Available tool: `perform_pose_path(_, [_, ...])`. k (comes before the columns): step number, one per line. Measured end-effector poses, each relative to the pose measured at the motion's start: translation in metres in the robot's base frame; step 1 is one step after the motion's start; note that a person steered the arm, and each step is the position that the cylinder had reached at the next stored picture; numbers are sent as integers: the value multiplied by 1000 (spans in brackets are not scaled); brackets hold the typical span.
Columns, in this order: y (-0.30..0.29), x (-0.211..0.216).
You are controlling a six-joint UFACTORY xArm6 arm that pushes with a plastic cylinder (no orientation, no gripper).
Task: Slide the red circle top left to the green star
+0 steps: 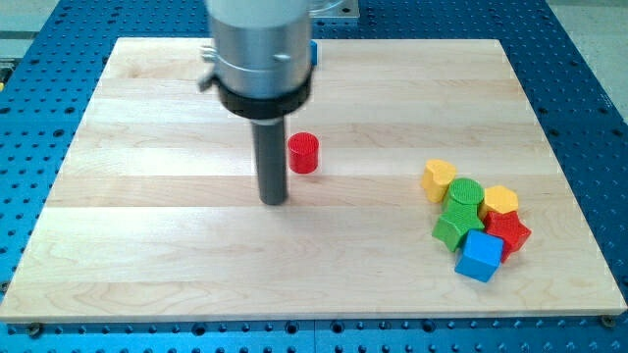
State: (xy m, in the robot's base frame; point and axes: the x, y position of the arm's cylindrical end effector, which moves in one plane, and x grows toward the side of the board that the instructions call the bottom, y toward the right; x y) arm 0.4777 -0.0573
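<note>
The red circle point(303, 153) is a short red cylinder standing near the middle of the wooden board point(147, 196). My tip point(274, 201) rests on the board just left of and below the red circle, a small gap apart. The green star point(454, 229) lies in a cluster at the view's right, touching a green circle point(466, 194) above it and a blue cube point(480, 256) below right.
The same cluster holds a yellow heart point(439, 178), a yellow block point(500, 201) and a red star point(508, 232). A blue block point(313, 51) peeks out behind the arm's grey body point(260, 49) at the view's top. Blue perforated table surrounds the board.
</note>
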Motion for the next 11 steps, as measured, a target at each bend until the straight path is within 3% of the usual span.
perform_pose_path(1, [21, -12])
perform_pose_path(2, [57, 11])
perform_pose_path(3, [5, -10])
perform_pose_path(4, [2, -65])
perform_pose_path(5, [38, -49])
perform_pose_path(6, [85, 43])
perform_pose_path(7, [129, 77])
perform_pose_path(9, [161, 76])
perform_pose_path(10, [131, 76])
perform_pose_path(11, [81, 47])
